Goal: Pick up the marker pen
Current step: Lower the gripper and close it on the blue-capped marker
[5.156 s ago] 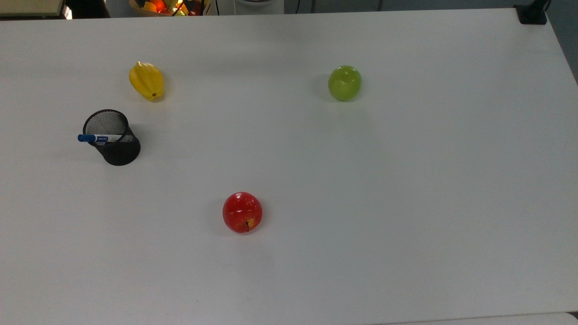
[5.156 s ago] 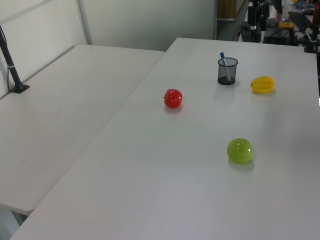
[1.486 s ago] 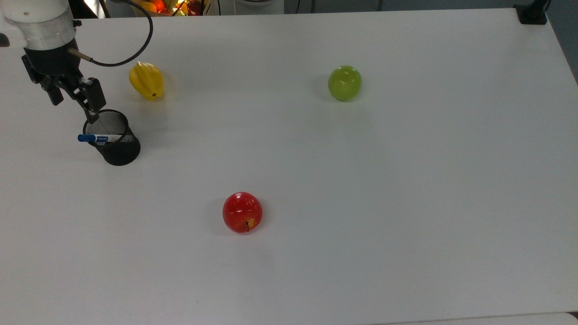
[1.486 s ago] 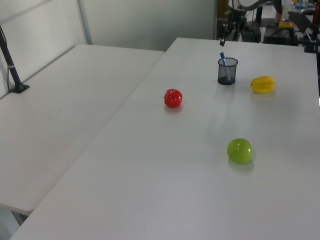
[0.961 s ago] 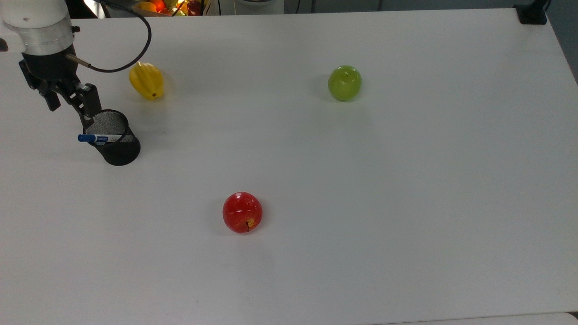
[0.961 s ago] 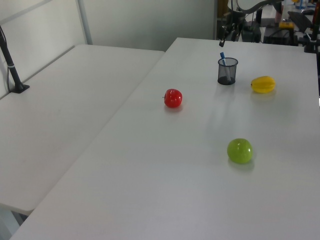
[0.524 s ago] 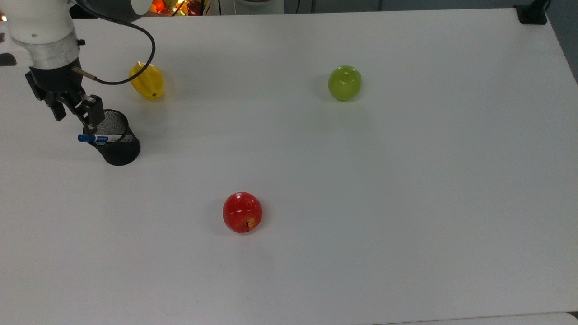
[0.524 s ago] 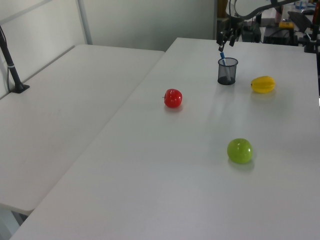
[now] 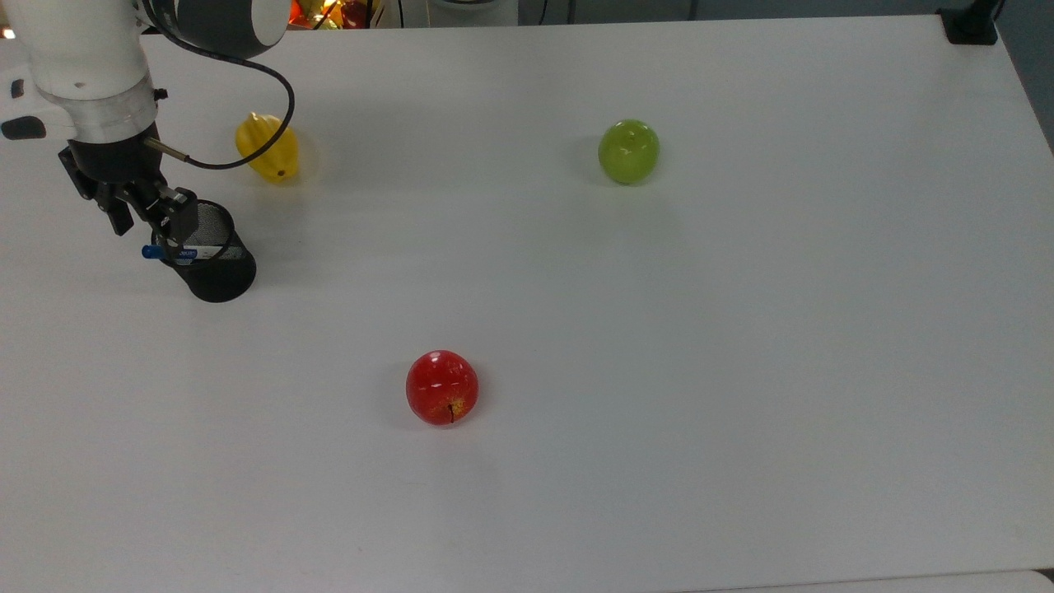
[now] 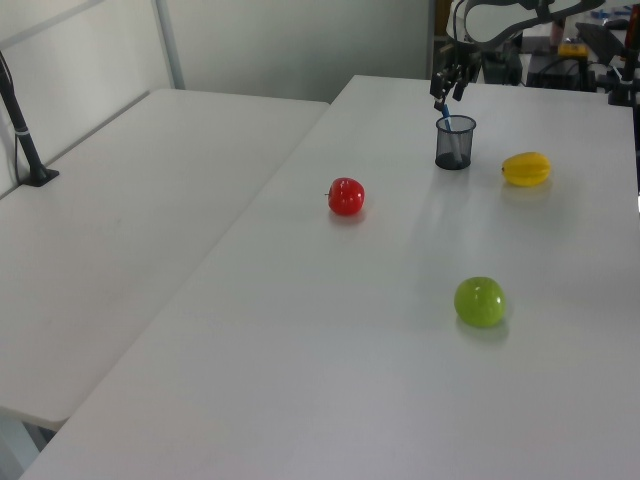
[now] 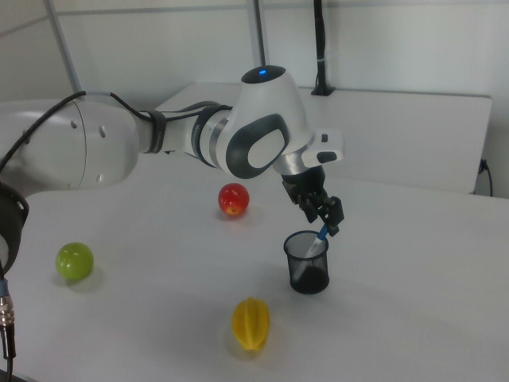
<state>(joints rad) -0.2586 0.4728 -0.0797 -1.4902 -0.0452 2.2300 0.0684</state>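
marker pen (image 9: pixel 188 252) barrel partly behind gripper (image 9: pixel 152 233), lower end inside mesh cup (image 9: pixel 216 272)

On the counter (image 9: pixel 741 371), a cup (image 9: pixel 210 268) stands at the top view's left with a marker pen (image 9: pixel 185 253) leaning in it. The pincer (image 9: pixel 152 222) hangs over the pen's upper end. A star fruit (image 9: pixel 268 148) lies just beyond the cup, one apple (image 9: pixel 442 387) nearer, another apple (image 9: pixel 629 151) far right.
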